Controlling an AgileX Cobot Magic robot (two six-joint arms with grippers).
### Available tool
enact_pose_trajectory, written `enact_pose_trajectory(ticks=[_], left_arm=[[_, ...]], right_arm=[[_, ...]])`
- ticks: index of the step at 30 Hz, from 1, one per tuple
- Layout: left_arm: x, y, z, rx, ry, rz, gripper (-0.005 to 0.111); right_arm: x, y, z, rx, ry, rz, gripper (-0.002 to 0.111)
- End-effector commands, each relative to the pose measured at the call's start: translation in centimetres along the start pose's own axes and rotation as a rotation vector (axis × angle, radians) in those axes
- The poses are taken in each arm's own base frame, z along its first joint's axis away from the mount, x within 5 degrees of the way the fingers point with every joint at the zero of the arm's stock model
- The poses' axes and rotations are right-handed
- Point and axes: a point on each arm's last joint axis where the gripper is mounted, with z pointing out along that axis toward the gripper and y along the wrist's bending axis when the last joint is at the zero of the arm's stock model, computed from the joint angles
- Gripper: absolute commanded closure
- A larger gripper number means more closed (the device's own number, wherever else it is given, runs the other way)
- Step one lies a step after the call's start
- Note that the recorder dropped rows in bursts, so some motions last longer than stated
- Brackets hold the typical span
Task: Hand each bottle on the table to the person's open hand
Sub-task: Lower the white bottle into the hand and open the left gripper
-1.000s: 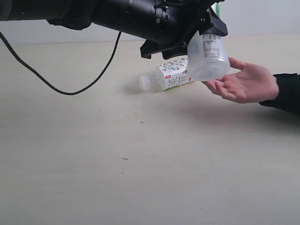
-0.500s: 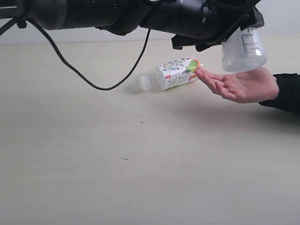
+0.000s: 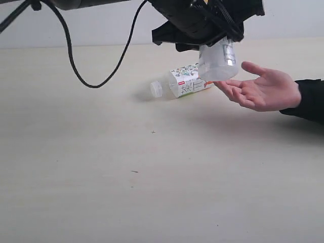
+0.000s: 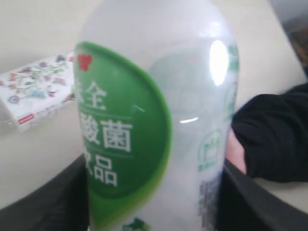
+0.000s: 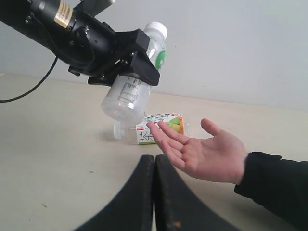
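Observation:
My left gripper (image 3: 215,38) is shut on the white bottle with the green label (image 3: 217,63) and holds it tilted in the air, its base just above the fingertips of the person's open hand (image 3: 268,91). In the left wrist view the bottle (image 4: 154,120) fills the frame between my black fingers (image 4: 57,202). The squarish clear bottle with the floral label (image 3: 185,83) lies on its side on the table (image 3: 101,177), close behind the hand. My right gripper (image 5: 154,161) is shut and empty, high over the table before the hand (image 5: 207,151). The red-capped bottles are out of view.
A black cable (image 3: 96,83) hangs from the left arm and loops down near the table at the back left. The person's dark sleeve (image 3: 311,101) lies along the right edge. A pale wall (image 5: 240,48) rises behind the table.
Half a second ago the held bottle hung further right, over the palm. It has swung back left and now hangs over the fingertips. The hand has barely moved.

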Motion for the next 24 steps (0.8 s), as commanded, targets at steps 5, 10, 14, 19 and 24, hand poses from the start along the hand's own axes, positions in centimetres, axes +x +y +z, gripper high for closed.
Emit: enact_pose_trajectory(ticks=[5, 10, 14, 19, 24], left_arm=[[2.1, -3.2, 1.9, 0.062, -0.047, -0.109, 0.107], [3.3, -3.3, 3.7, 0.056, -0.005, -0.157, 0.107], [3.7, -3.3, 4.5, 0.065, 0.002, -0.162, 0.107], [3.8, -3.5, 5.0, 0.102, -0.012, -0.169, 0.107], [4.6, -3.1, 6.3, 0.078, 0.012, -0.165, 0.107]], right_arm=[[0.0, -0.1, 0.0, 0.009, -0.015, -0.007, 0.108], [0.0, -0.1, 0.0, 0.009, -0.015, -0.007, 0.108], [0.0, -0.1, 0.0, 0.009, -0.015, -0.007, 0.108], [0.0, -0.1, 0.0, 0.009, -0.015, -0.007, 0.108], [0.0, -0.1, 0.0, 0.009, -0.015, -0.007, 0.108]])
